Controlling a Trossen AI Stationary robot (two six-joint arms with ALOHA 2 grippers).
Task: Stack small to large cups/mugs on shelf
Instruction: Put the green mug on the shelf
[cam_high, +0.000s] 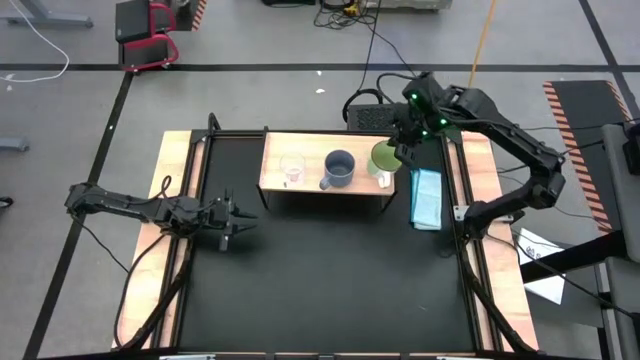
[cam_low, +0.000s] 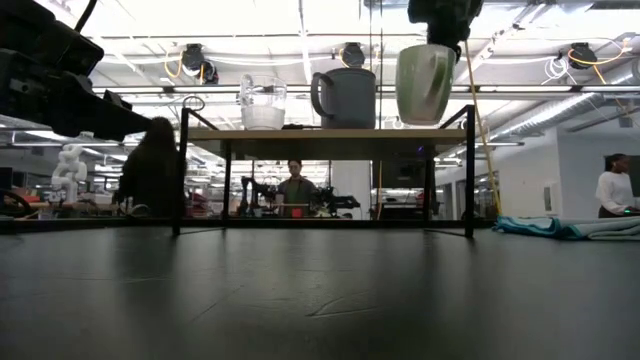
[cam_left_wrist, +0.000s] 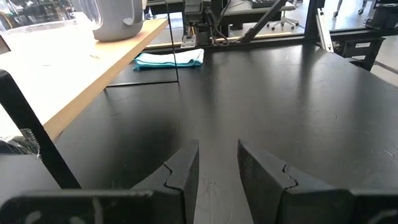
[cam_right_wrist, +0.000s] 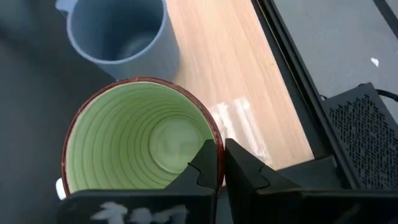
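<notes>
Fingers of my right gripper (cam_right_wrist: 220, 163) pinch the green mug (cam_right_wrist: 140, 140) rim, tilted above the shelf (cam_high: 310, 186) — I should level it, then lower. Left gripper (cam_left_wrist: 217, 168) waits, parted.

I work in a robotics lab, an open industrial hall. Past my black table (cam_low: 320, 300) I see long rows of ceiling lights (cam_low: 300, 20), exposed pipes and cable loops overhead, and benches crowded with equipment. A person (cam_low: 294, 188) sits at one bench, another (cam_low: 612, 186) stands far off. From above, the grey floor (cam_high: 60, 120) carries tape lines, hazard stripes (cam_high: 578, 140), loose cables (cam_high: 375, 40) and a black chair with a red frame (cam_high: 150, 35).
</notes>
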